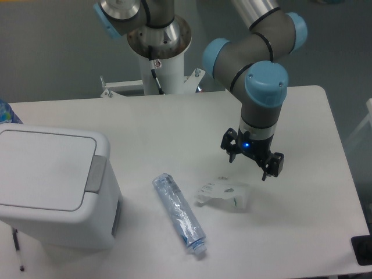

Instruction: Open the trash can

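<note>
Trash can (55,186) sits at the near left of the table (302,232), lid down. We note the gripper (251,163) well right, jaws spread, holding nothing, above a crumpled wrapper (224,195).

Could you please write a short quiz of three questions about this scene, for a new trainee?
1. True or false: the lid of the trash can is already open.
2. Which thing lies nearest to the gripper?
A. the trash can
B. the crumpled clear plastic piece
C. the crushed clear plastic bottle
3. Fill in: the grey push tab sits on the side of the lid that faces the ______.

Key
1. False. The flat lid lies shut.
2. B. It lies just below the gripper in the picture; the fingers are spread and hold nothing.
3. Bottle, that is, the right side in the picture.
</note>
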{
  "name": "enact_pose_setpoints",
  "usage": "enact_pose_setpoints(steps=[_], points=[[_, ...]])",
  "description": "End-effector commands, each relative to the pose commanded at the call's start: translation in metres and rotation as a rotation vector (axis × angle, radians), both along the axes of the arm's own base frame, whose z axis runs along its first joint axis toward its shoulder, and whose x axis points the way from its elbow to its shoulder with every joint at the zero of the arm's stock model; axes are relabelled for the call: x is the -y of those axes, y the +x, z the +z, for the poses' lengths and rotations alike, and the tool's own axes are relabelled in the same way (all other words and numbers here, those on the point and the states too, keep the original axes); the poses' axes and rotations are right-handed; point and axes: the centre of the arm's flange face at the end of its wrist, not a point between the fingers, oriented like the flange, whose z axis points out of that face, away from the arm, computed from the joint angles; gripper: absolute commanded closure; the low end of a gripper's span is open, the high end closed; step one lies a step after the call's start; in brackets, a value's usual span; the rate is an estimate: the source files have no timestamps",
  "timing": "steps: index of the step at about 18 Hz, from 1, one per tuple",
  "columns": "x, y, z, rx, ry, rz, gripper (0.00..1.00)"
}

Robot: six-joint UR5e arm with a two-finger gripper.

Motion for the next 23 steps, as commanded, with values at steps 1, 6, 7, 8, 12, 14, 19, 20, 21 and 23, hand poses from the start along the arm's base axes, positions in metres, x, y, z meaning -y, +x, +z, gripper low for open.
enact_pose_setpoints(steps=[1, 6, 7, 8, 12, 14, 19, 20, 21, 23], points=[[0.000, 0.000, 0.001, 0.000, 0.002, 0.000, 0.00], [0.000, -0.003, 0.004, -0.006, 0.005, -0.003, 0.00], [0.000, -0.002, 0.004, -0.010, 0.002, -0.009, 0.00], [-0.001, -0.003, 0.006, -0.016, 0.004, -0.012, 0.00], [0.000, -0.001, 0.002, -0.007, 0.005, -0.006, 0.00], [0.001, 0.002, -0.001, -0.001, 0.001, -0.002, 0.00], [-0.004, 0.004, 0.014, -0.013, 0.029, 0.057, 0.00], [-0.007, 0.008, 0.023, -0.009, 0.054, 0.100, 0.00], [-0.012, 0.012, 0.030, -0.007, 0.076, 0.128, 0.00], [-0.023, 0.018, 0.042, 0.004, 0.112, 0.187, 0.00]])
